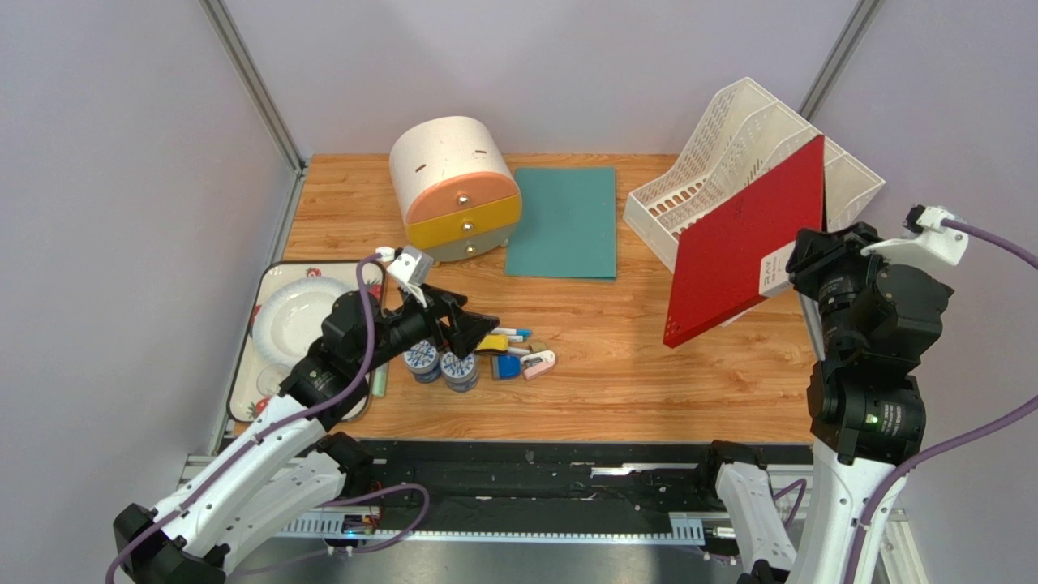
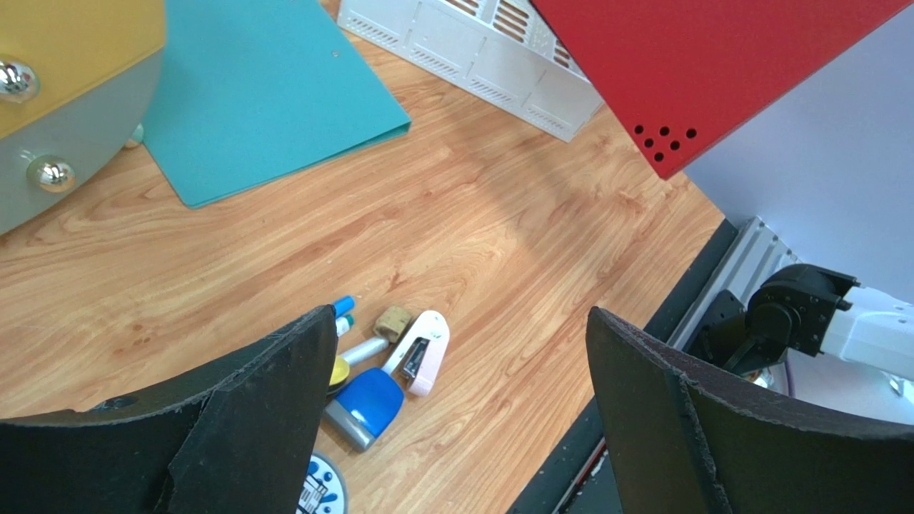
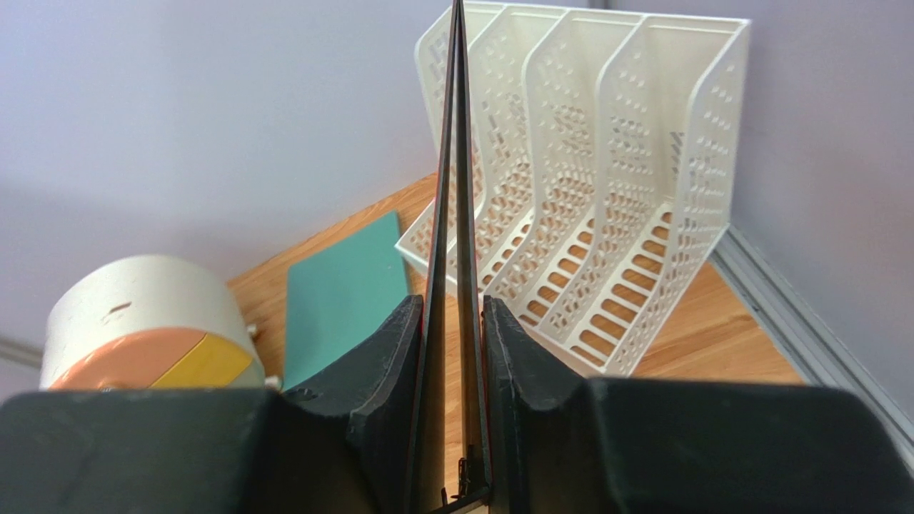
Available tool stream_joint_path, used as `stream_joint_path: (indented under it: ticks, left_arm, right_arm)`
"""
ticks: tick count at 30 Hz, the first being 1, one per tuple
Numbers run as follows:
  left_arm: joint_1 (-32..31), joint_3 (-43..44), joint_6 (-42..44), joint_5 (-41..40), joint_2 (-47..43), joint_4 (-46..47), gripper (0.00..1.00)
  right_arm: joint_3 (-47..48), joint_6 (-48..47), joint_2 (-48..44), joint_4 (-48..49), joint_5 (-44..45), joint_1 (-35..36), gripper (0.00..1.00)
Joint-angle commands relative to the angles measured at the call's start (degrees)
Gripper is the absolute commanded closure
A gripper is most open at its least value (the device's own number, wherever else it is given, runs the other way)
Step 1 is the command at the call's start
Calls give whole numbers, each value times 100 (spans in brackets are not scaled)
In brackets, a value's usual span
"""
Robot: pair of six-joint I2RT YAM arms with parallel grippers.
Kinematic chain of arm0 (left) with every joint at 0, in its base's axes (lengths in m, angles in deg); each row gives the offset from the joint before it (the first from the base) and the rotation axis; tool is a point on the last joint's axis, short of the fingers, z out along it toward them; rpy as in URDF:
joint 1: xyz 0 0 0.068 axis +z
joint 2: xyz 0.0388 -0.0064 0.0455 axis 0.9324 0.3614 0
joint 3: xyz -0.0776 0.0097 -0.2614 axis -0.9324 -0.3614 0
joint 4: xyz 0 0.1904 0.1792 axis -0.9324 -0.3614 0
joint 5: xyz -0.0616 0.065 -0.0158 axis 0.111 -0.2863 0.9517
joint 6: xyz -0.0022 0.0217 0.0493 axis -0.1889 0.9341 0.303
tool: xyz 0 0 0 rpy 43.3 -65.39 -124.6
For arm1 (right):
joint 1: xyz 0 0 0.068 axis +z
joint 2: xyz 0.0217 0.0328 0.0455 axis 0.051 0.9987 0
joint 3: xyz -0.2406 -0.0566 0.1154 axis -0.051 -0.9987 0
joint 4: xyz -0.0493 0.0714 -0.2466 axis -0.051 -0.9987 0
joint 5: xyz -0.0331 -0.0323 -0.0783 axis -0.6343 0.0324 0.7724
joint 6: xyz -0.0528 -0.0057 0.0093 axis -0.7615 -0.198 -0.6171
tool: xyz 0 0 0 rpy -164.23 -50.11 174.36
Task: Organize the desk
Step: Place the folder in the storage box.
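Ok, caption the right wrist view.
Right fingers clamp a red folder edge-on before the white file rack.

Rectangular desk [image 1: 634, 365], light orange-brown wood-grain top, flat and level, long edges at twelve and six o'clock

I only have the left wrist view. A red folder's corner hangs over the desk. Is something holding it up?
Observer: Yes, the right gripper is shut on the red folder, pinching its edge.
Operator: Is it in the file rack yet?
Observer: It stands edge-on before the rack's left divider; whether it has entered, I cannot tell.
Operator: Anything out of view left of the left gripper?
Observer: A white plate on a tray at the desk's left edge.
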Motion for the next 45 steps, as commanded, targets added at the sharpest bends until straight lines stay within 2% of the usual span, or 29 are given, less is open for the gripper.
stream_joint_path:
  ticks: [1,9,33,38,45]
  left_arm:
    - [-13,114,-102,16,53,187,6]
    - [-22,132,-164,51,237,362,6]
    - [-13,229,-137,16,493,450,6]
    - [-13,202,-172,24,580,529,6]
    - [-22,176,-216,33,598,573,6]
  right_arm:
    - [399,239,117,390,1109,2,100]
    - [505,55,573,547,1612,2,100]
    - [698,-86,1873,1689,2131,72,100]
    - [953,-358,2305,1760,2701,475,100]
    - [1085,-816,2718,2375,3826,1109,100]
